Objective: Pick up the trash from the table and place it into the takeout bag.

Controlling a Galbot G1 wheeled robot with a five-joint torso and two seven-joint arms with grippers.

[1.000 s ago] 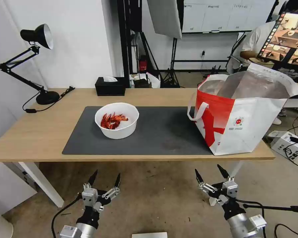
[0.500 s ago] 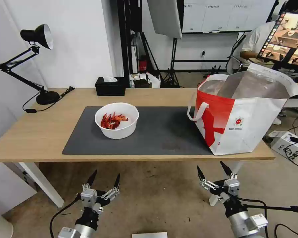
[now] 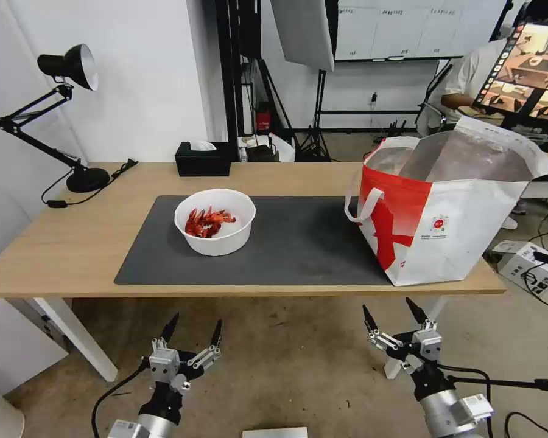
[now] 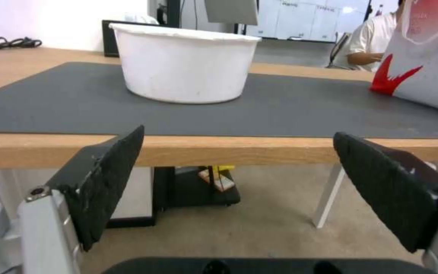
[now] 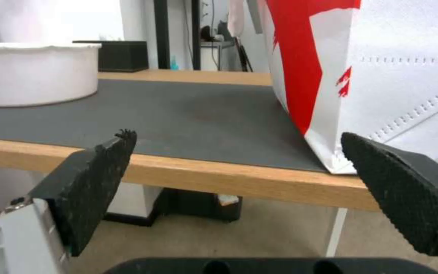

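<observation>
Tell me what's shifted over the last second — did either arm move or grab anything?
The right tool rose a little higher and drifted slightly rightward below the table edge, open and empty. The left tool barely rose, open too. Nothing was grasped or released. The bowl of crayfish shells on the mat and the takeout bag stayed where they were.

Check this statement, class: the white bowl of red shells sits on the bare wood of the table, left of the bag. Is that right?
Not quite. The bowl sits on the dark grey mat, not on bare wood, as the head view shows. It is left of the bag, on the table.
</observation>
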